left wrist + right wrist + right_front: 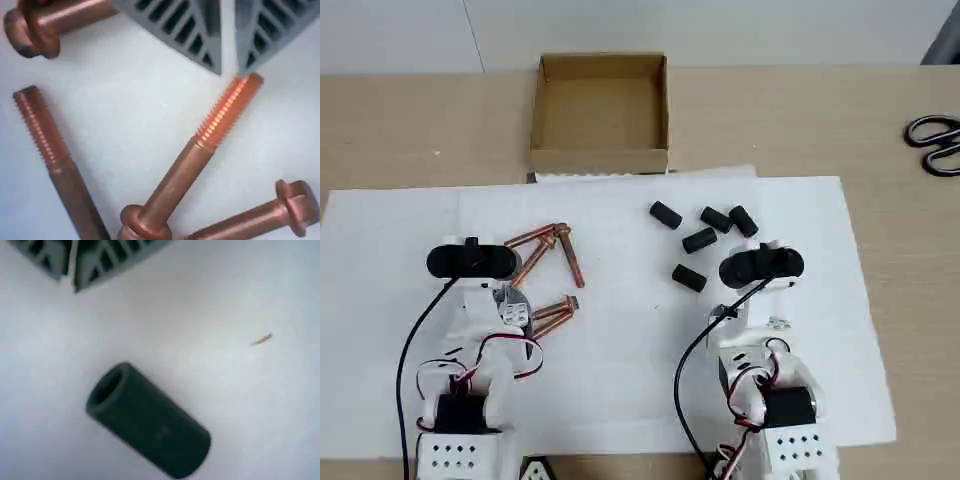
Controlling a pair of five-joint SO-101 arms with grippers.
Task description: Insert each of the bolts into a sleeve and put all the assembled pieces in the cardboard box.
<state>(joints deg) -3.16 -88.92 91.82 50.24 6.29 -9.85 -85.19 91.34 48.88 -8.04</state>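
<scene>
A light wooden table has a large sheet of white paper spread over its near part. A pair of scissors with black handles lies on the bare wood at the far right edge, apart from the paper. One tiny brownish sliver rests on the paper

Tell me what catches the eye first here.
A tangle of copper bolts lies on the white paper by the left arm, and five black sleeves are scattered by the right arm. Beyond the paper sits the open cardboard box.
</scene>
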